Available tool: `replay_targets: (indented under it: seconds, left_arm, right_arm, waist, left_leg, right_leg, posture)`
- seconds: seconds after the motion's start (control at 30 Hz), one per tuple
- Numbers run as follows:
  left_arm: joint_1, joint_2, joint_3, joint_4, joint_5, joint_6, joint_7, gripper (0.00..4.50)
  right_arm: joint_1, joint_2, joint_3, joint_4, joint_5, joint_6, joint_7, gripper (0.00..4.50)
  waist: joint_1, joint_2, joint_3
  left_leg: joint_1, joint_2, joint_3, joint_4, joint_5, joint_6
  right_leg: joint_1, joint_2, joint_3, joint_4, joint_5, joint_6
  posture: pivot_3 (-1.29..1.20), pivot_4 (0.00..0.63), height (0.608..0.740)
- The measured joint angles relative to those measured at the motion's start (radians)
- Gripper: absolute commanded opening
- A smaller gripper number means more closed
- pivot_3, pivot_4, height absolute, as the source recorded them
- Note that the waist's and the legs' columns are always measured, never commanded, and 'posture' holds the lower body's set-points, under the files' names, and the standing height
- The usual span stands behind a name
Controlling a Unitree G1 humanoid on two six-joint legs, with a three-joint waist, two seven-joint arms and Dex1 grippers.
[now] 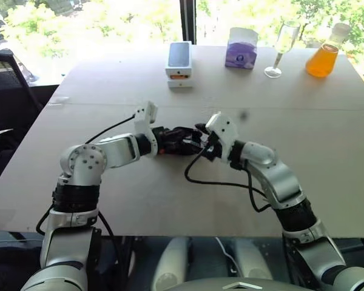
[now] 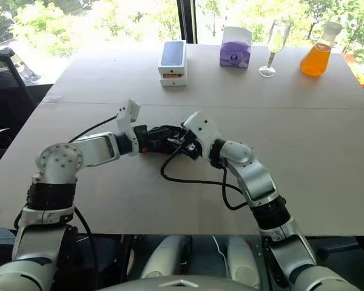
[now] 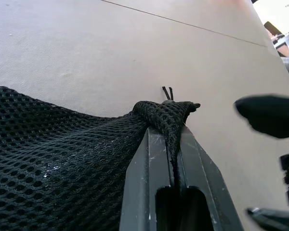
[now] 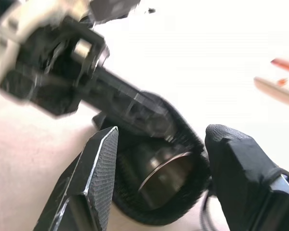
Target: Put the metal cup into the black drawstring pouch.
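Fingers of the left gripper (image 3: 176, 144) are pressed together on a bunched fold of the black drawstring pouch (image 3: 62, 163), pinching its mesh fabric at the rim; two short cord ends (image 3: 167, 92) stick up just past the pinched bunch. Fingers of the right gripper (image 4: 159, 159) stand apart, one on each side of the pouch's open mouth, and whether they touch the fabric cannot be told. Between them, in the right wrist view, the metal cup (image 4: 166, 175) sits inside the pouch (image 4: 183, 144), its round steel rim showing within the black opening. The left gripper reaches in from the far side of that view and holds the pouch's edge.

From the head camera, both grippers meet near the middle of the surface (image 1: 170, 206), the pouch (image 1: 182, 142) a dark bundle between them, held just above the pale top. A black cable (image 1: 212, 182) loops from the right wrist across the surface.

Along the far edge stand a white box (image 1: 179, 60) with an orange mark, a purple tissue box (image 1: 241, 48), a clear stemmed wine glass (image 1: 282, 48) and an orange-filled flask (image 1: 323, 54), all well apart from the grippers. A black chair (image 1: 6, 91) stands off the surface's left side.
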Motion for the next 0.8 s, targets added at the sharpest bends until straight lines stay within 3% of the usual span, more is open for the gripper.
replay_targets:
  seconds: [0.23,0.33,0.8]
  left_arm:
    - [-0.02,0.011,-0.015,0.007,0.111,0.003,-0.139,0.0]
    - [-0.013,0.034,-0.014,-0.005,0.141,0.011,-0.195,0.0]
    - [0.031,0.074,0.067,-0.045,0.175,0.04,-0.295,0.0]
  right_arm:
    - [0.012,-0.12,0.008,-0.041,-0.035,0.038,0.0,2.93]
    - [0.008,-0.181,0.023,0.03,-0.096,-0.02,0.002,2.93]
    - [-0.118,-0.055,0.126,0.433,-0.214,-0.271,-0.003,2.93]
  waist:
    - [0.003,0.0,0.0]
    - [-0.001,0.0,0.0]
    - [-0.008,0.0,0.001]
  left_leg:
    - [-0.001,0.0,0.0,0.0,-0.001,0.001]
    - [-0.001,0.0,0.0,0.0,-0.001,0.001]
    - [-0.002,0.0,0.0,0.0,0.0,0.0]
  right_leg:
    - [0.0,0.0,0.0,0.0,0.0,0.0]
    - [0.0,0.0,0.0,0.0,0.0,0.0]
    - [-0.001,0.0,0.0,-0.001,0.0,0.0]
  posture:
    - [0.0,0.15,0.74]
    - [0.0,0.15,0.74]
    - [0.0,0.15,0.74]
